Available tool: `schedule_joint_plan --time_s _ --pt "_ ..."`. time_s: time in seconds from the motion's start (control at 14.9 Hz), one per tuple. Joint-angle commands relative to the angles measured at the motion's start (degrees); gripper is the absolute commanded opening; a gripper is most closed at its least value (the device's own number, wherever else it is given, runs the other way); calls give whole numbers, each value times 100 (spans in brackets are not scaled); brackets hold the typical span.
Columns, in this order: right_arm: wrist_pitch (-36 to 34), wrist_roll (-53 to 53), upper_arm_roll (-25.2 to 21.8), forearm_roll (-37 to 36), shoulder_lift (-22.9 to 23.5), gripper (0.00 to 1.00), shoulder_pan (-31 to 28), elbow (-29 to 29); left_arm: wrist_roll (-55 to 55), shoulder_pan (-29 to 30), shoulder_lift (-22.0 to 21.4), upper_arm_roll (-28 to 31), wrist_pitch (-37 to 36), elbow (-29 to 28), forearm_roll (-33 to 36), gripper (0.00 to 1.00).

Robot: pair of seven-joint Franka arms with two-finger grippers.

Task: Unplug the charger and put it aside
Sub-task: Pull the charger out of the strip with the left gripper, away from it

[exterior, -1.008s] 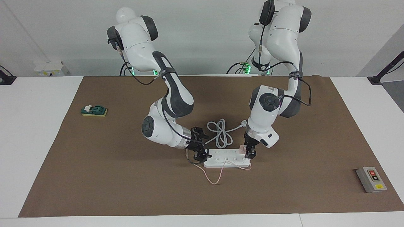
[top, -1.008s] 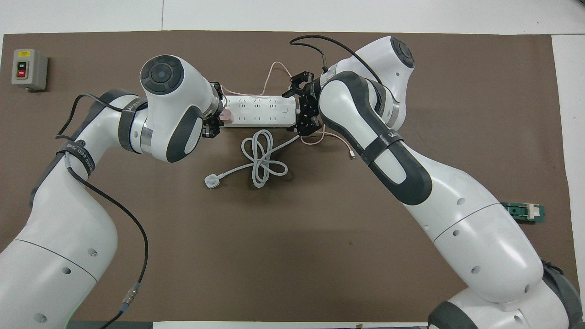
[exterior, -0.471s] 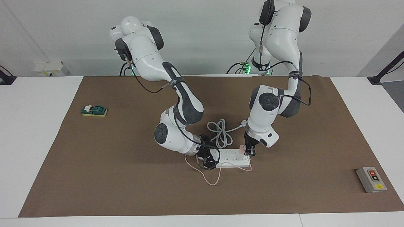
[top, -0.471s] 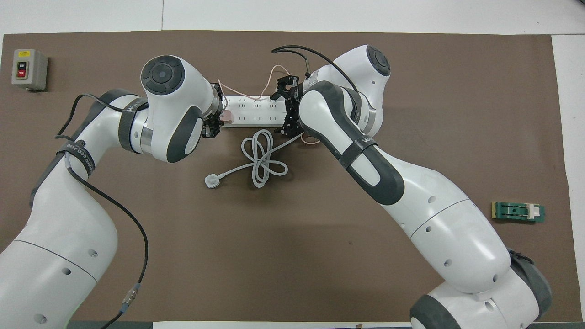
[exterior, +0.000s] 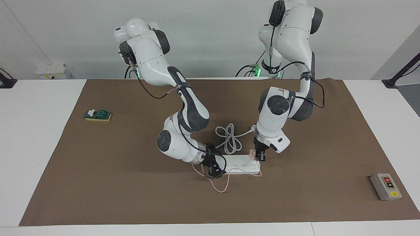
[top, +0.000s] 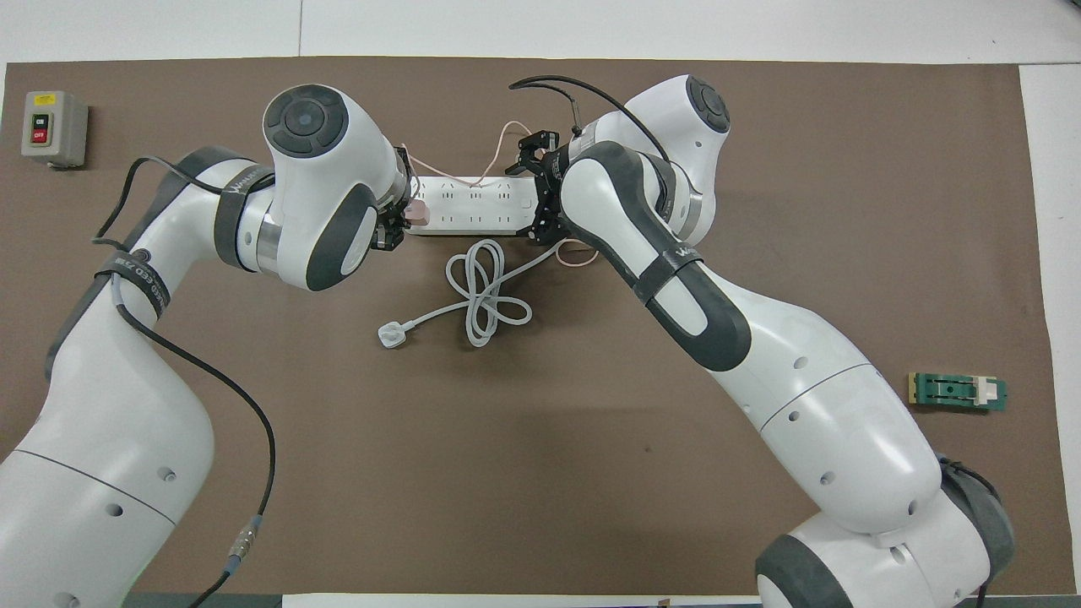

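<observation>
My left gripper is clamped on the charger, the small pink cube just pulled out of the power strip at the end toward my left arm. My right gripper straddles the strip's other end, fingers spread. The charger's pink cable loops across the brown mat.

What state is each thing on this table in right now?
Charger: unplugged from the power strip, gripped by the left gripper.
Power strip: flat on the mat, right gripper at its end.
White cord: coiled, its plug lying loose.
Switch box: untouched.
</observation>
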Motion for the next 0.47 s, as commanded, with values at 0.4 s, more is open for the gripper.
schedule_joint_plan --time_s 0.4 --pt "146 -236 9 -214 186 96 38 166 1207 714 -960 20 -1217 4 -160 0"
